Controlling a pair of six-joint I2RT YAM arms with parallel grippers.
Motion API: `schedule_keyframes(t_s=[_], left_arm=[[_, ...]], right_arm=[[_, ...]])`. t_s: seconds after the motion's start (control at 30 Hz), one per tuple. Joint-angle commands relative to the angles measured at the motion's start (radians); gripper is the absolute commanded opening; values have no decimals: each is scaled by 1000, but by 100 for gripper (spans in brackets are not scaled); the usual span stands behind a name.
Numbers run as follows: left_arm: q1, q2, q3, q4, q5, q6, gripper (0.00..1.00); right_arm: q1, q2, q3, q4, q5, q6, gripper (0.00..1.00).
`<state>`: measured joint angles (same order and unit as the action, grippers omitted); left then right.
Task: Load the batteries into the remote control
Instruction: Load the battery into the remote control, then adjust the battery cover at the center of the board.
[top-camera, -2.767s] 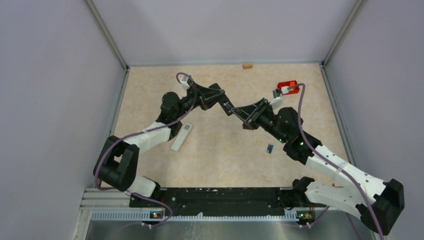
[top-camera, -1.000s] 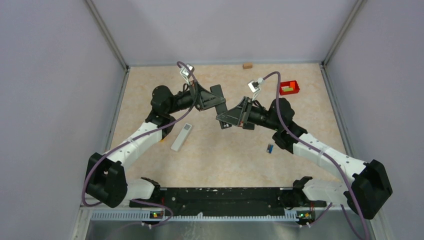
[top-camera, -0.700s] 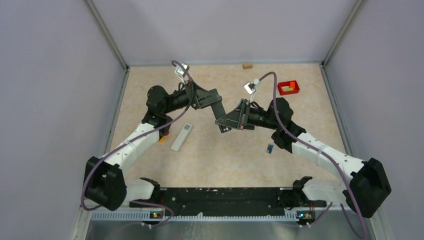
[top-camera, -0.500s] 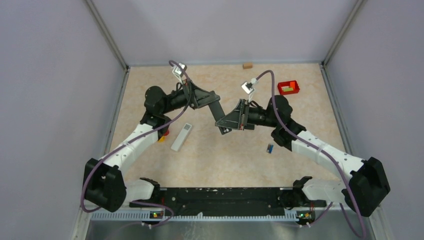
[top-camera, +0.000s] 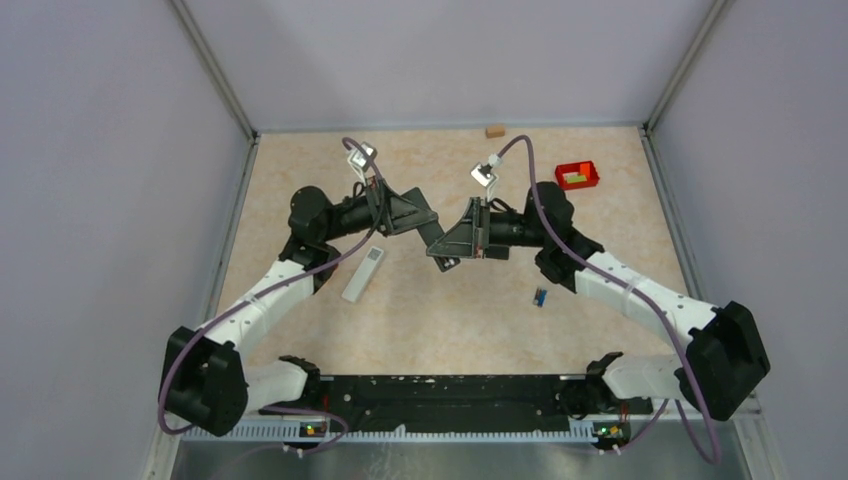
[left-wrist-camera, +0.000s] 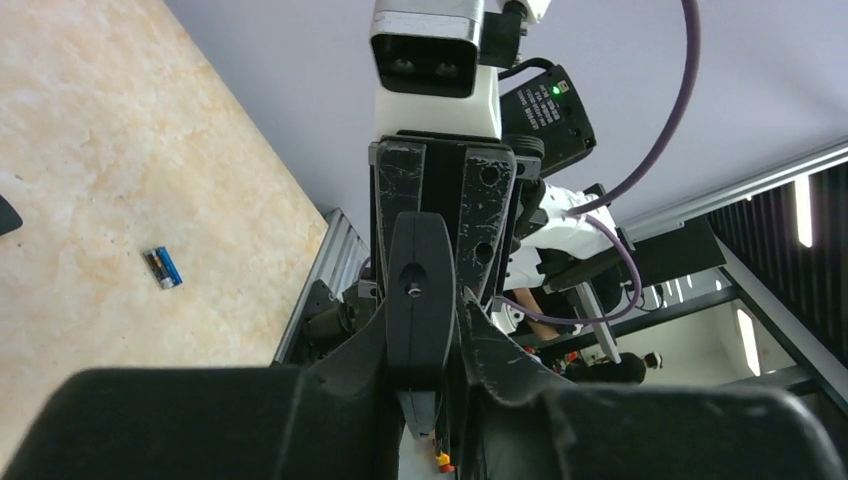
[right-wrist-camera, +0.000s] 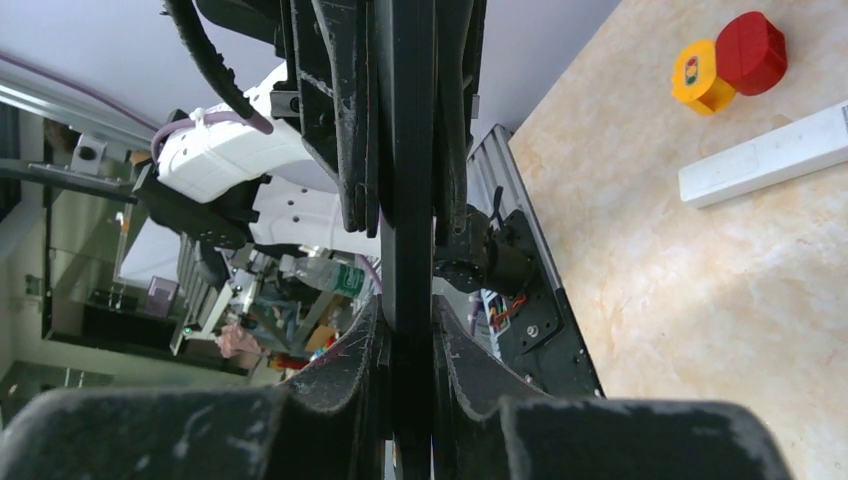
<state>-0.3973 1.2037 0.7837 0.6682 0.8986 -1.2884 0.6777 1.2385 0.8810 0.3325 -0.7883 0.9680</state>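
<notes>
- Arms: the left arm (top-camera: 270, 295) has drawn back toward the near side and the right arm has moved left and nearer over the last second. The wrists now face each other tip to tip.
- Remote control (top-camera: 437, 240), a slim black slab, came along with them. It is off the surface and bridged between the two sets of jaws, with the left jaws clamped on one end and the right jaws clamped on the other.
- Its long axis runs jaws to jaws, roughly level with the surface, one end pointing into each wrist. The wrist cameras only catch it edge-on or end-on, so I can't tell whether the battery bay is open.
- Meaning: this is still the regrip/orient stage and nothing looks loaded. Both jaws are occupied, so one has to let go before a cell can be fetched.
- White bar (top-camera: 363, 273): flat on the surface, below and outboard of the left jaws.
- Blue battery (top-camera: 540, 296): flat on the surface, well apart from the right jaws on the right arm's side, long axis roughly near-far. Another battery lies side by side with it.
</notes>
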Motion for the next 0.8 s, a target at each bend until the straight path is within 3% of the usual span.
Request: schedule_keyframes(t_s=[0.0,0.07,0.13,0.2,0.27,0.5,0.63,0.7,0.77], left_arm=[[-1,-63,-18,-6,48,23,10],[-2,-85,-19,-52,36,50,0],[-1,-102,-21,-102,8,96,0],[4,-108,-18,-173,-30,136,0],[12,-104,-9,-221,-58,168,0],[125,-91,9,-363,-192,236,0],[187,-74,7,-382,-215,247,0],[195,-60,10,-382,-224,255,0],[195,-44,18,-381,-222,260,0]], right_arm=[[-4,18,58,120,-81,51,6],[-4,14,63,99,-90,39,14],[-8,4,70,53,-89,2,46],[-17,-9,91,-33,-79,-69,69],[-40,-24,119,-133,-49,-150,75],[-271,-105,97,-275,22,-287,74],[-365,-55,105,-451,221,-440,69],[-382,33,165,-564,358,-519,54],[-393,150,231,-660,461,-561,31]])
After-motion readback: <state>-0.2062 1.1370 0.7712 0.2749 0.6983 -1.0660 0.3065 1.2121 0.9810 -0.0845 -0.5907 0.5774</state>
